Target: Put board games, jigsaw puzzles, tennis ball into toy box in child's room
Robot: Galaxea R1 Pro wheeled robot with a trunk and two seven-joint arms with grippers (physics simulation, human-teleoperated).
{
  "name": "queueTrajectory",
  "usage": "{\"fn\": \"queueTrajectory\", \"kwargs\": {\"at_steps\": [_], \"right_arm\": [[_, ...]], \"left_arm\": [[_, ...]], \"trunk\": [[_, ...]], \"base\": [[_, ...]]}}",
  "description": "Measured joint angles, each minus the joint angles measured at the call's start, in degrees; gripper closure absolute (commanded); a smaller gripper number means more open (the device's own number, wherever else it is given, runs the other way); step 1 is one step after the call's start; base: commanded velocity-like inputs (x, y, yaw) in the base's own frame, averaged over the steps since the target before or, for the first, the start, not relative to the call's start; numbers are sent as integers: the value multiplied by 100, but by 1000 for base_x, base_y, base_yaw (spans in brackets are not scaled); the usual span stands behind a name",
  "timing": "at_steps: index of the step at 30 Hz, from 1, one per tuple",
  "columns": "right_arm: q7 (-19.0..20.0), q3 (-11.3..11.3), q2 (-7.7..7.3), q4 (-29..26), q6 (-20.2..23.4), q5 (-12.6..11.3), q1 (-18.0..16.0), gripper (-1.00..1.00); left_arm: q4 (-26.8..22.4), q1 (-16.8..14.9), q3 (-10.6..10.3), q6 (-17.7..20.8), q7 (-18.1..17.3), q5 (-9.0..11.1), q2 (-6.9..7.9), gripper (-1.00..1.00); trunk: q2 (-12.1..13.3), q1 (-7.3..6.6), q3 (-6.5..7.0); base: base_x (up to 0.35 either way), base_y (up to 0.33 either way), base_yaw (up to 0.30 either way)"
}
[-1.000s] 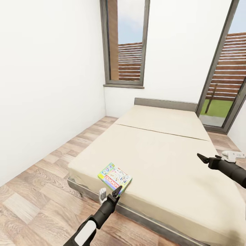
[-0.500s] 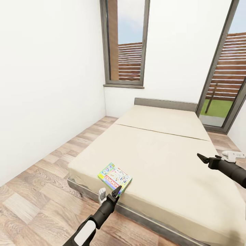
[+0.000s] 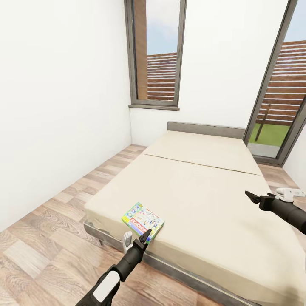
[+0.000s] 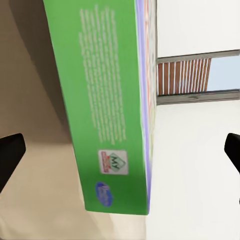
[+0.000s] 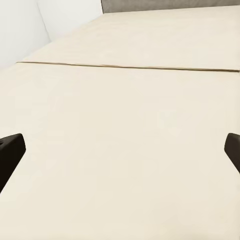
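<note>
my left gripper [image 3: 146,235] hangs open at the bed's [image 3: 204,191] near edge, jaws wide on either side of the board game's [image 3: 143,220] green edge, lined up to pinch it. my right gripper [image 3: 250,196] waits open above the mattress.

board game [image 3: 143,221]: yellow-green, red edge, green side | bed [image 3: 199,187]: beige, dark-grey frame | fingers [image 4: 10,155]: black
</note>
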Motion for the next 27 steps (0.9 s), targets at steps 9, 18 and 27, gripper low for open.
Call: {"fn": "queueTrajectory", "kwargs": {"at_steps": [9,18,27], "right_arm": [[0,-1,0,0,0,0,-1,-100],[0,1,0,0,0,0,5,-100],[-6,3,0,2,-2,0,6,-100]], "left_arm": [[20,-47,-8,-3,12,-22,-9,100],[-20,-51,-18,21,-9,-9,-12,100],[-70,-50,-51,1,-125,-53,-8,100]], "trunk": [[0,0,0],[0,0,1],[0,0,0]], "base": [[0,0,0],[0,0,0],[0,0,0]]}}
